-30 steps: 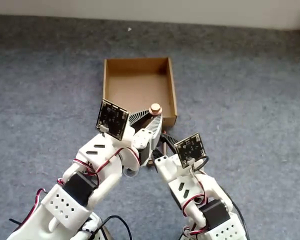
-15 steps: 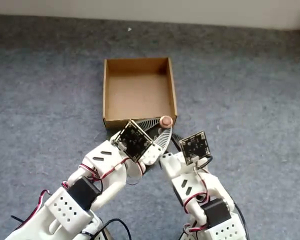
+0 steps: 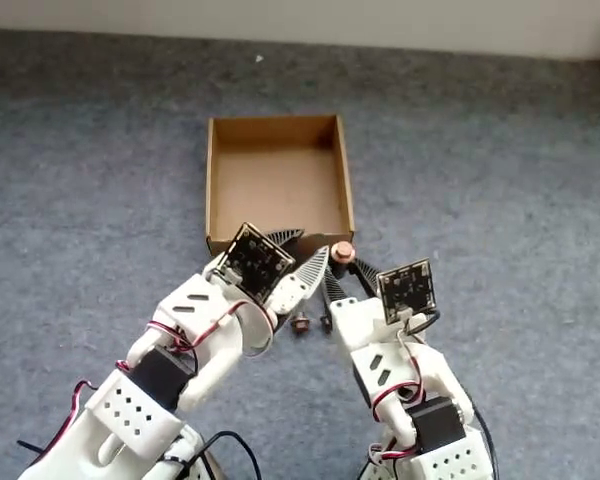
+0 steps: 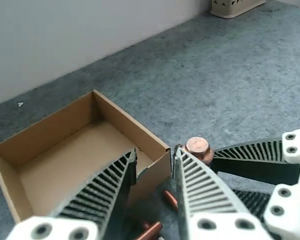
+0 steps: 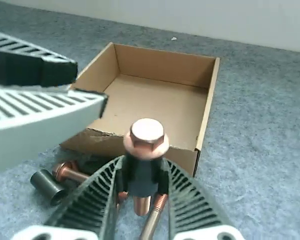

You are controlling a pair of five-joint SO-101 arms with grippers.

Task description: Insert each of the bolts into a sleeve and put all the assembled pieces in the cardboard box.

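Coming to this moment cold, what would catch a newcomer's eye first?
The copper sleeved bolt stands out, held upright in the right gripper just in front of the near wall of the cardboard box. The left gripper hangs open beside it, and a loose bolt and a dark sleeve lie on the grey carpet below.

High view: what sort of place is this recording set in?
Probably an indoor robot workspace: a grey carpet-like surface meeting a pale wall, with a cardboard box and loose copper bolts set out.
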